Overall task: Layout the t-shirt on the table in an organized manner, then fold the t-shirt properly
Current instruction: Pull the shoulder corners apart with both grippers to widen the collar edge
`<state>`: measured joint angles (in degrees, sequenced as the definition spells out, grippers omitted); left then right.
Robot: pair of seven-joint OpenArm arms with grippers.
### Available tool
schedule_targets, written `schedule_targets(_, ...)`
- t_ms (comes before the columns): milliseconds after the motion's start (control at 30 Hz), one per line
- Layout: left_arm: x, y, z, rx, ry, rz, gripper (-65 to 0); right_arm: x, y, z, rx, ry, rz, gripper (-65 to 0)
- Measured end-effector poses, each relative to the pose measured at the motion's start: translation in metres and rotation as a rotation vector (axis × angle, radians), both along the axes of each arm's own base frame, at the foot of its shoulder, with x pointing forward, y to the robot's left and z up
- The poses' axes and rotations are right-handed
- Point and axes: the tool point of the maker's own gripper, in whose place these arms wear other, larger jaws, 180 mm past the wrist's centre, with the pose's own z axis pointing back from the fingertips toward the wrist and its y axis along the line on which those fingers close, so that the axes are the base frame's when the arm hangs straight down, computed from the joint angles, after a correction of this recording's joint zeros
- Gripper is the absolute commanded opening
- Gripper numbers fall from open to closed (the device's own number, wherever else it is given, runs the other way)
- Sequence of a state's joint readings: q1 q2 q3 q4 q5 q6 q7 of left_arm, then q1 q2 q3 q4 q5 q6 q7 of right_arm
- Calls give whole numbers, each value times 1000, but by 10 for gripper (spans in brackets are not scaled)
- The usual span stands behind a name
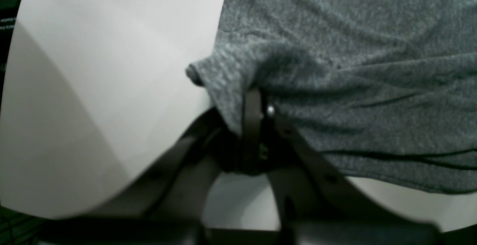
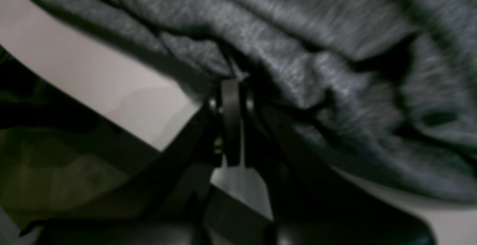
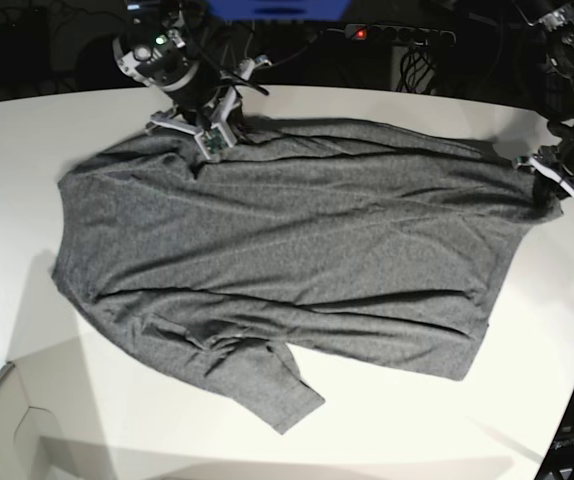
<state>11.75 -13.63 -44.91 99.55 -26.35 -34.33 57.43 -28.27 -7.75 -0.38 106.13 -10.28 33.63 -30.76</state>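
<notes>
The t-shirt [image 3: 287, 250] lies spread across the centre of the table [image 3: 27, 130], one sleeve folded toward the lower middle. Left gripper [image 1: 261, 105], at the right edge of the base view: jaws pressed together, pinching a corner of the fabric. Right gripper [image 2: 233, 88], upper left of the base view: jaws likewise closed, clamping a bunched fold at the garment's upper edge.

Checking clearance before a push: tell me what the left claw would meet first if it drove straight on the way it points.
The left claw, shut on the dark-grey knit t-shirt, would only meet more of that fabric lying on the white table; depth beyond is unclear.
</notes>
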Motion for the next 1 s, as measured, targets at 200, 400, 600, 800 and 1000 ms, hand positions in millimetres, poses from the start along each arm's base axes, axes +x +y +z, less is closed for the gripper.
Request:
schedule_targets(200,0,1,23,40,-55,-6,-649,9,-8,35,-17,-95,-13,-650)
schedule_targets(400,-4,16,42,94,-94,33,-649,13,-16,40,-28,-115,-31,-650)
schedule_targets(600,-10,26,43,100,-91,64,-649,13,-26,38,-44,-112,-52,-650)
schedule_targets(800,-18,26,35,99,-60,66,-649,3,-26,33,-50,-89,-35,-650)
schedule_targets(1000,-20,28,26,76,-43,76,-649,1,-26,33,-50,-87,-36,-650)
